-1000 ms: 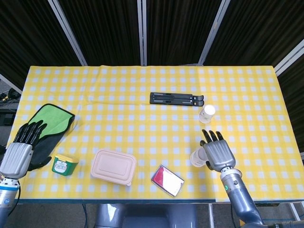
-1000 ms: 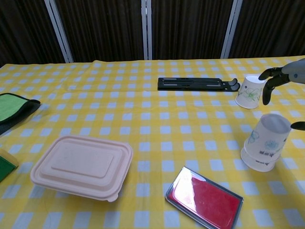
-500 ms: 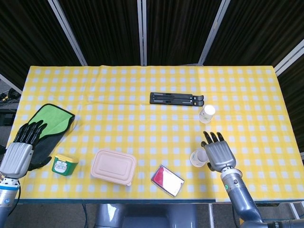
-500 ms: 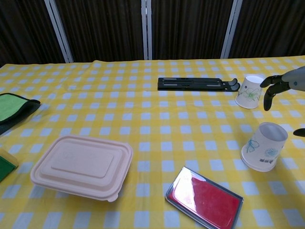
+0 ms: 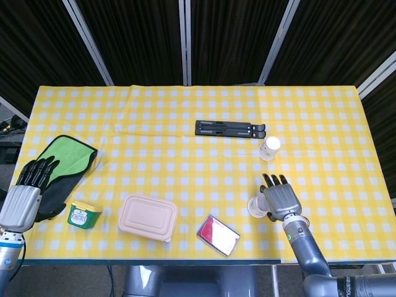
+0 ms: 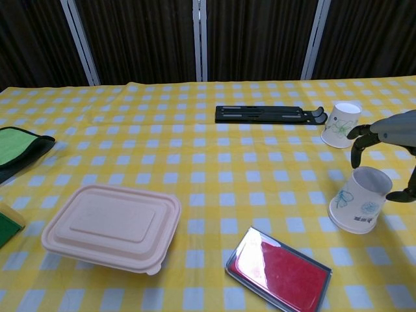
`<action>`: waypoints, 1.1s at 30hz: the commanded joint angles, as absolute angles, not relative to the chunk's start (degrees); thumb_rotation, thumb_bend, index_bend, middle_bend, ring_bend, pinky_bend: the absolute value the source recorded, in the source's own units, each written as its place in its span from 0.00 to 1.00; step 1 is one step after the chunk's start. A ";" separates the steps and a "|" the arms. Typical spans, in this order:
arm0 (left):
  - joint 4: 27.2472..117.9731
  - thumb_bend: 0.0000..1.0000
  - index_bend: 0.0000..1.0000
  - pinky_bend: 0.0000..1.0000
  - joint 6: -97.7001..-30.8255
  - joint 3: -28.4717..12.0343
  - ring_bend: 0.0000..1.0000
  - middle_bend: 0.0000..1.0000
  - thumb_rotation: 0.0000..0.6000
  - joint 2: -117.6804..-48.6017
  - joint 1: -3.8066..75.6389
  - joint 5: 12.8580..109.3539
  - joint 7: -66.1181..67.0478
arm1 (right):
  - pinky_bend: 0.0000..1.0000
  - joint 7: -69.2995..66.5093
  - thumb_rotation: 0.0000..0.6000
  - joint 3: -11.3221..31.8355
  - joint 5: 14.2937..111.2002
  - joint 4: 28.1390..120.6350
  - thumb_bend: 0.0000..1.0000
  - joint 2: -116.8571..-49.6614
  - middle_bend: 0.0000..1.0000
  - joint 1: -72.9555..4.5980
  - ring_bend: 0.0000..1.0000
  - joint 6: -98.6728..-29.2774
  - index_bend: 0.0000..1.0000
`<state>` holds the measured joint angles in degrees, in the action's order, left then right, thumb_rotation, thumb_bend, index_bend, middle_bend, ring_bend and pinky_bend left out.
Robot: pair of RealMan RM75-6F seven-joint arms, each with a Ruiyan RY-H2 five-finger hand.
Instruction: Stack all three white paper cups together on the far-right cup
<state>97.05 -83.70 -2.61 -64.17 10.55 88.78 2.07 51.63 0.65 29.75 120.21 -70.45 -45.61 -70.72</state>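
While the right robot hand (image 6: 390,140) hangs open, holding nothing, above the near paper cups (image 6: 359,199), the far cup (image 6: 342,125) stands alone on the tabletop (image 6: 195,162), not yet stacked.

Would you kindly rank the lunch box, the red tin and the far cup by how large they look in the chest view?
1. Lunch box, clearly the largest.
2. Red tin.
3. Far cup, the smallest; it stands farther from the camera, so its look understates it somewhat.
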 commanded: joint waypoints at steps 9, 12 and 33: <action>97.05 0.18 0.00 0.00 -83.69 -2.58 0.00 0.00 1.00 -64.12 10.50 88.90 1.94 | 0.07 50.75 1.00 0.00 29.68 118.22 0.19 -72.11 0.00 -45.88 0.00 -69.59 0.35; 97.02 0.18 0.00 0.00 -83.55 -2.57 0.00 0.00 1.00 -64.14 10.52 88.82 2.01 | 0.08 50.14 1.00 -0.12 30.10 117.41 0.19 -72.61 0.00 -45.75 0.00 -69.30 0.41; 96.81 0.18 0.00 0.00 -83.19 -2.76 0.00 0.00 1.00 -64.06 10.57 88.42 1.82 | 0.12 49.52 1.00 4.89 35.01 121.00 0.20 -69.51 0.07 -46.57 0.00 -74.91 0.53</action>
<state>96.81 -83.20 -2.74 -64.05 10.56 88.42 1.82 49.22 4.40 35.16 120.59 -69.92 -46.25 -74.58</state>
